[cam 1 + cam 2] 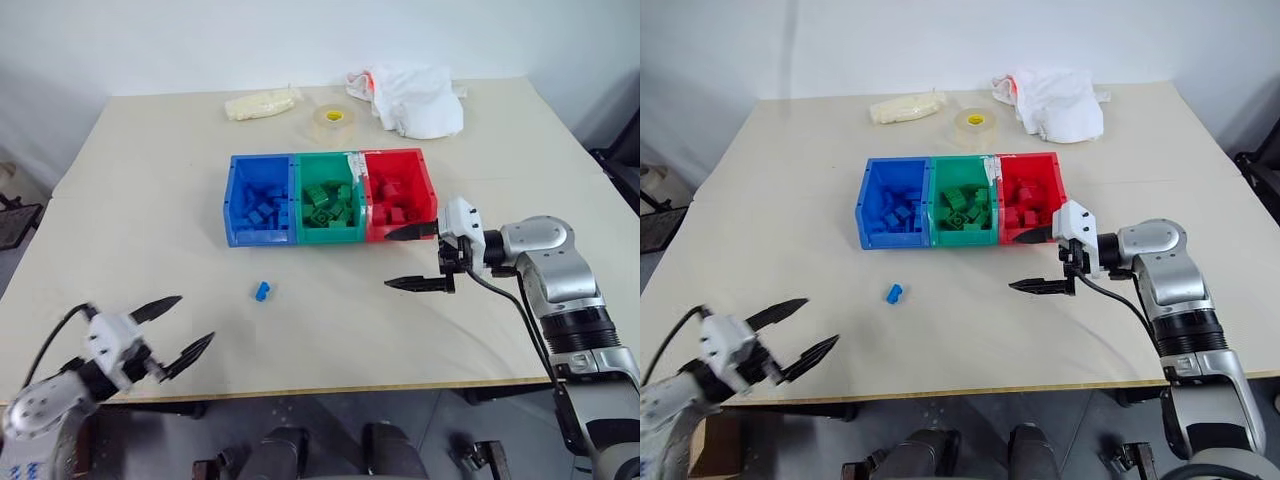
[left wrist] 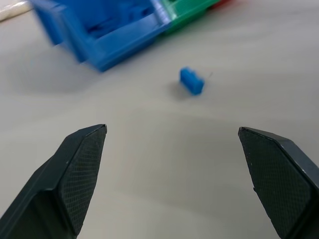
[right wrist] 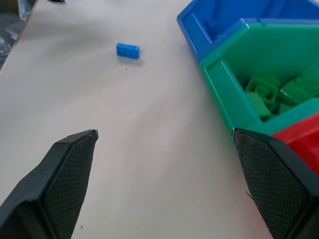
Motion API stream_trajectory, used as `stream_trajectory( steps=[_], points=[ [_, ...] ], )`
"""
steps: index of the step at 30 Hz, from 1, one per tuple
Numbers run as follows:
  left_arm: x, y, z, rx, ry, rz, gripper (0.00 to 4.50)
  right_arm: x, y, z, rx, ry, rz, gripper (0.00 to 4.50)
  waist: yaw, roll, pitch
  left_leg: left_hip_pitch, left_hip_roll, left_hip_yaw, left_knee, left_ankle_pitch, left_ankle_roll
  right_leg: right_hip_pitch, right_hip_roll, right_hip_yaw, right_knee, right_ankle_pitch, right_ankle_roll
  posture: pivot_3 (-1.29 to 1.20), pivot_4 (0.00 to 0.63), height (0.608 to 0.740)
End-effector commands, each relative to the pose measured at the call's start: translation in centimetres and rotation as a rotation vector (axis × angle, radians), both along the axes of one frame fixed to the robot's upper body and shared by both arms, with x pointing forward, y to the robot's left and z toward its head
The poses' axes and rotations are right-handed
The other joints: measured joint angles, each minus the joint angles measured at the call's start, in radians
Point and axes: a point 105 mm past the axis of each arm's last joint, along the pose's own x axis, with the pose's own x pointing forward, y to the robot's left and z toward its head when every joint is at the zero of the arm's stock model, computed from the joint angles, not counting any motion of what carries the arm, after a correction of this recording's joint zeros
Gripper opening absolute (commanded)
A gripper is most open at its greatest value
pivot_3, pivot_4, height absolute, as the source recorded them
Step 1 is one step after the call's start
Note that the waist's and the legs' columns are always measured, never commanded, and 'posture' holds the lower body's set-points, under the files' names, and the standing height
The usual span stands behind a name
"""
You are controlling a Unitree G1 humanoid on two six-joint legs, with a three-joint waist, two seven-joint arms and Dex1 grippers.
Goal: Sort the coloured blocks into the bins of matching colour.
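Note:
Three joined bins stand mid-table: the blue bin (image 1: 236, 215), the green bin (image 1: 328, 238) and the red bin (image 1: 425, 180), each holding several blocks of its own colour. One small blue block (image 1: 261, 291) lies loose on the table in front of the blue bin, also seen as the blue block (image 2: 192, 80) and the blue block (image 3: 128, 50). My left gripper (image 1: 182, 328) hovers open and empty near the table's front left edge, pointing toward that block. My right gripper (image 1: 412, 258) hangs open and empty just in front of the red bin, pointing left.
At the back of the table lie a roll of clear tape (image 1: 332, 120), a crumpled white cloth (image 1: 418, 98) and a pale wrapped bundle (image 1: 259, 103). The table's front edge (image 1: 330, 390) runs close under both arms.

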Motion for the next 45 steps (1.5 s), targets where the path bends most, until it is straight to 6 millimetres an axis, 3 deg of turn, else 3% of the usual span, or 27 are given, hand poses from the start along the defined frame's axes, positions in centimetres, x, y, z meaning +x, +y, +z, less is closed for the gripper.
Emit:
stream_trajectory(
  steps=[1, 5, 9, 12, 20, 22, 27, 31, 34, 38, 41, 45],
  points=[
    [2.2, -2.3, -0.2, 0.03, -0.007, -0.031, 4.5, -0.6, 0.4, 1.3, 0.035, -0.05, 0.011, 4.48, 0.001, 0.0, 0.0, 0.0, 0.0, 0.0, 0.0, 0.0, 0.0, 0.0, 0.0, -0.001, 0.0, 0.0, 0.0, 0.0, 0.15, 0.74],
    [4.4, -3.1, -1.3, 0.055, 0.031, -0.025, 4.5, -0.9, 0.3, 1.4, 0.048, -0.061, -0.018, 4.48, -0.014, 0.0, 0.0, 0.0, 0.0, 0.002, -0.002, 0.0, 0.0, -0.002, 0.001, -0.002, 0.001, 0.0, 0.001, 0.0, 0.15, 0.74],
    [5.3, -3.6, -3.1, 0.141, 0.117, -0.075, 4.5, -1.3, -0.2, 1.3, 0.055, -0.066, -0.058, 4.48, -0.018, -0.001, 0.0, 0.0, 0.001, 0.002, -0.002, -0.001, 0.0, -0.003, 0.001, -0.002, 0.001, 0.0, 0.001, 0.0, 0.15, 0.74],
    [5.8, -4.1, -3.0, 0.137, 0.1, -0.122, 3.89, -1.5, -0.6, 1.3, 0.064, -0.069, -0.092, 4.5, -0.014, -0.001, 0.0, 0.0, 0.0, 0.002, -0.001, -0.001, 0.0, -0.002, 0.0, -0.002, 0.001, 0.0, 0.001, 0.0, 0.15, 0.74],
    [6.7, -4.8, -2.8, 0.167, 0.102, -0.169, 1.36, -1.9, -1.0, 1.0, 0.071, -0.072, -0.135, 4.5, -0.014, -0.001, 0.0, 0.001, 0.0, 0.002, 0.001, 0.0, 0.0, -0.001, 0.0, -0.002, 0.002, 0.0, 0.001, 0.0, 0.15, 0.74],
    [6.8, -5.0, -2.2, 0.163, 0.084, -0.187, 1.02, -1.9, -1.2, 1.1, 0.074, -0.077, -0.148, 4.5, -0.014, -0.001, 0.0, 0.001, 0.0, 0.002, 0.0, 0.0, 0.0, -0.001, 0.0, -0.002, 0.002, 0.0, 0.001, 0.0, 0.15, 0.74],
    [8.6, -5.5, 1.3, 0.091, -0.009, -0.162, 1.01, -1.9, -1.6, 1.3, 0.075, -0.088, -0.174, 4.5, -0.013, -0.002, 0.001, 0.001, 0.0, 0.002, 0.001, 0.0, 0.0, -0.001, 0.0, -0.002, 0.002, 0.0, 0.001, 0.0, 0.15, 0.74],
    [10.9, -5.9, 5.7, 0.039, -0.173, -0.096, 1.01, -1.9, -1.7, 1.4, 0.081, -0.093, -0.185, 4.5, -0.008, -0.006, 0.003, 0.0, 0.0, 0.002, 0.002, 0.0, 0.0, -0.001, 0.0, -0.002, 0.003, 0.001, 0.001, 0.0, 0.15, 0.74],
    [11.9, -5.8, 6.5, 0.032, -0.181, -0.056, 1.01, -1.9, -1.7, 1.4, 0.083, -0.094, -0.187, 4.5, -0.012, -0.007, 0.004, 0.0, 0.0, 0.002, 0.002, 0.0, 0.0, -0.001, 0.0, -0.003, 0.002, 0.001, 0.002, 0.0, 0.15, 0.74],
    [15.6, -6.3, 7.7, 0.037, -0.176, 0.023, 1.01, -1.8, -1.6, 1.6, 0.092, -0.108, -0.198, 4.5, -0.013, -0.011, 0.007, 0.0, -0.001, 0.003, 0.002, 0.0, 0.0, -0.002, 0.001, -0.004, 0.003, 0.001, 0.002, 0.0, 0.15, 0.74],
    [17.2, -5.6, 8.2, 0.041, -0.184, 0.101, 1.92, -1.8, -1.6, 1.8, 0.098, -0.116, -0.203, 4.5, -0.016, -0.012, 0.007, -0.001, -0.001, 0.003, 0.003, 0.0, 0.001, -0.002, 0.001, -0.003, 0.004, 0.001, 0.003, 0.0, 0.15, 0.74],
    [17.3, -6.4, 9.2, 0.043, -0.228, 0.061, 3.24, -1.9, -1.8, 1.8, 0.099, -0.119, -0.21, 4.5, -0.019, -0.014, 0.008, -0.001, -0.001, 0.003, 0.001, 0.0, 0.001, -0.004, 0.0, -0.003, 0.008, 0.002, 0.003, 0.0, 0.15, 0.74]
  ],
)
